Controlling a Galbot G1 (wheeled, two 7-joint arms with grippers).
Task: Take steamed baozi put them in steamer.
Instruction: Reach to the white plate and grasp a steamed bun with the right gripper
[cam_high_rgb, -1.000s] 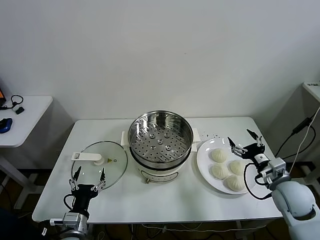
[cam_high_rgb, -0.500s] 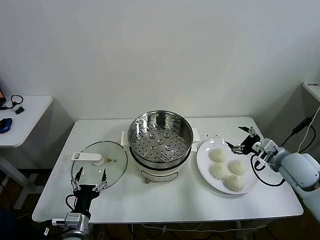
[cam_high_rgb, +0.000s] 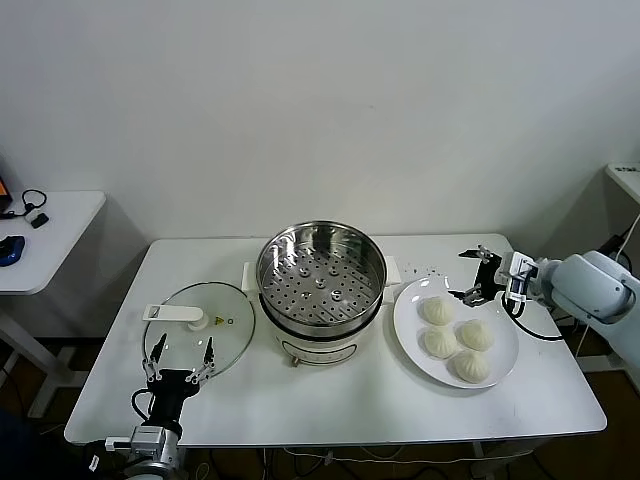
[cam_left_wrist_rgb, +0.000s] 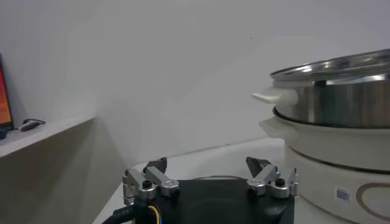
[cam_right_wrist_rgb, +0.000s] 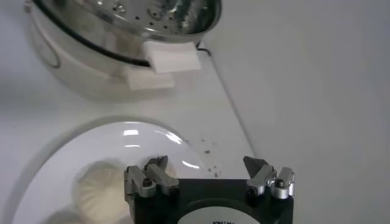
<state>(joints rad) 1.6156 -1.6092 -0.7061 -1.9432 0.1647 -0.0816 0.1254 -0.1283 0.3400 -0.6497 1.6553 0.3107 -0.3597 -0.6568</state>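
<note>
Right end effector (cam_high_rgb: 478, 273) jaws apart, empty, beside white plate (cam_high_rgb: 505, 370). Four pleated cream-white dough buns (cam_high_rgb: 436, 310) look soft, light, squashable: pinch low on flanks, gently.

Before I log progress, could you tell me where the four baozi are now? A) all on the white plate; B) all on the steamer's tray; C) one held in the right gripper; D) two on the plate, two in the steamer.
A: all four baozi sit on the white plate; the steamer tray is bare, and the right gripper stands open and empty at the plate's far edge.
</note>
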